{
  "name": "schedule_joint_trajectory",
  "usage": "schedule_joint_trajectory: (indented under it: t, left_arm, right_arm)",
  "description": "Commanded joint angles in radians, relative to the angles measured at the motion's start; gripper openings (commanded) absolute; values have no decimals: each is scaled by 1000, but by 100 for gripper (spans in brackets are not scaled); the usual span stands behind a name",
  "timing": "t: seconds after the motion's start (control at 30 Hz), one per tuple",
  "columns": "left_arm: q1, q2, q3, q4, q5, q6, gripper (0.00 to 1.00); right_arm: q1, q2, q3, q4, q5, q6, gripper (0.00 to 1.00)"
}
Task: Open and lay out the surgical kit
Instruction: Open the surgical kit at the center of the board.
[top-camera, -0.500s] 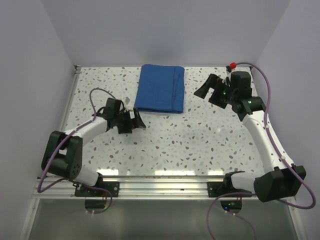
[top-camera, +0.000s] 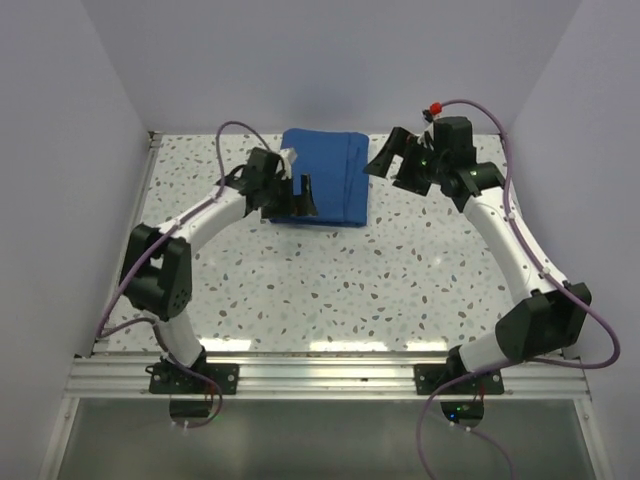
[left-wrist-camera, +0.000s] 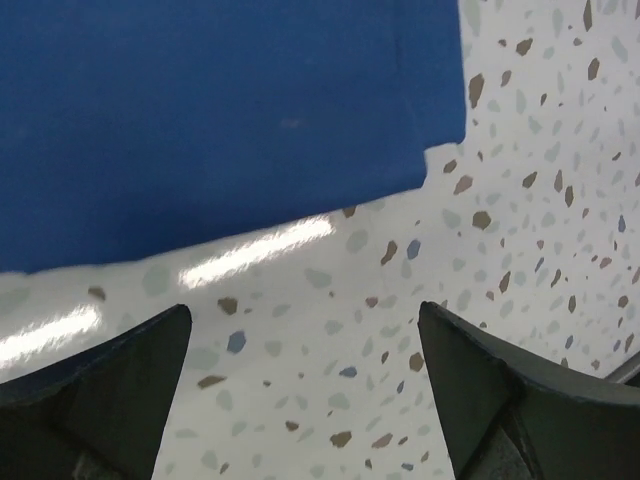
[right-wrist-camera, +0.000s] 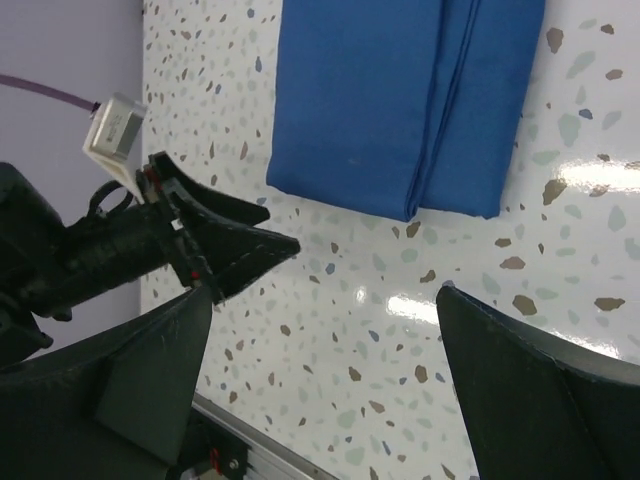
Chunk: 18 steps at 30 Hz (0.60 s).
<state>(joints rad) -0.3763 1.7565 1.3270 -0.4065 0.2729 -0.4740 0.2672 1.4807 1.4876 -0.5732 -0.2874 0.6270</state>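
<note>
Speckled white surface (top-camera: 400, 290), and at its 12 o'clock end lies the folded royal-blue cloth wrap (top-camera: 330, 175), long axis 12-to-6, unopened. Left arm (top-camera: 205, 220), jaws wide and empty, hovers at its 7 o'clock corner, nearer; right arm (top-camera: 505, 245), jaws gaping too, just off 3 o'clock.

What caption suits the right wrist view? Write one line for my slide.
Open right gripper hovers short of the folded blue wrap, the open left gripper near its corner.

We're looking into a robotics lab cell: speckled tabletop (top-camera: 330, 280) boxed in by plain pale walls (top-camera: 70, 120), left arm (top-camera: 205, 222) and right arm (top-camera: 512, 250) bolted to an aluminium rail (top-camera: 330, 368).
</note>
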Motion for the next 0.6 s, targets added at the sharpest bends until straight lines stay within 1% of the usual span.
schedule_joint_trajectory:
  t: [0.0, 0.03, 0.07, 0.13, 0.17, 0.2, 0.23, 0.27, 0.33, 0.5, 0.57]
  left_arm:
    - [-87, 94, 288, -145, -142, 109, 100]
    - [-98, 150, 363, -185, -165, 121, 100]
    - [-123, 244, 491, -219, -205, 135, 98]
    - [-156, 306, 570, -232, -244, 184, 97]
    - [-189, 354, 636, -232, -297, 195, 96]
    - [-203, 380, 670, -230, -322, 208, 96]
    - [-228, 438, 707, -253, -383, 210, 95]
    - [-236, 469, 783, -268, -400, 210, 93]
    - [-252, 529, 830, -287, -425, 215, 90]
    - [-291, 581, 821, -279, -480, 250, 88]
    - [-320, 615, 834, -285, -541, 259, 88]
  right_arm:
    - [-2, -68, 11, -91, 63, -36, 99]
    - [0, -77, 5, -106, 74, -42, 99]
    - [0, -91, -9, -122, 88, -46, 98]
    - [1, -97, -18, -158, 116, -55, 98]
    - [0, -92, -13, -172, 128, -55, 98]
    - [0, -89, -6, -210, 131, -55, 98]
    - [-2, -83, 16, -227, 134, -61, 98]
    - [-2, -76, 26, -240, 139, -62, 98]
    - [0, -69, 55, -280, 155, -78, 98]
    - [0, -66, 92, -341, 201, -119, 98]
    - [-2, -65, 92, -352, 209, -124, 98]
